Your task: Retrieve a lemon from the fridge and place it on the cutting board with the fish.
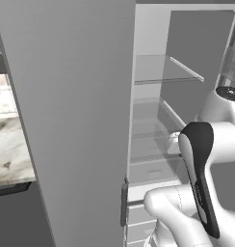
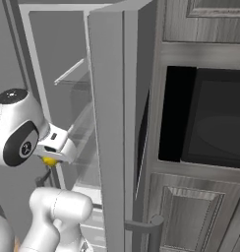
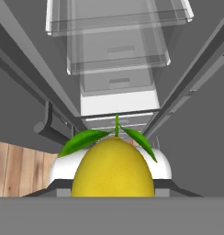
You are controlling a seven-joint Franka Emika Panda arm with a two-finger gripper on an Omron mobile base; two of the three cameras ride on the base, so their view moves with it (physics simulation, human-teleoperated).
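Gripper (image 2: 50, 156): jaws pinching the lemon (image 3: 113, 167), yellow with two green leaves on its stem, held in front of the open fridge (image 1: 153, 72). Beyond: glass shelves (image 3: 118, 18), pale drawers (image 3: 118, 101). Right: dark panelled cabinets (image 2: 200, 147).

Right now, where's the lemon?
The lemon sits in the gripper at the bottom centre of the hand view, in front of the open fridge; the right base view shows a yellow sliver under the hand, at left.

Flat even light, soft shadows, slightly blurry
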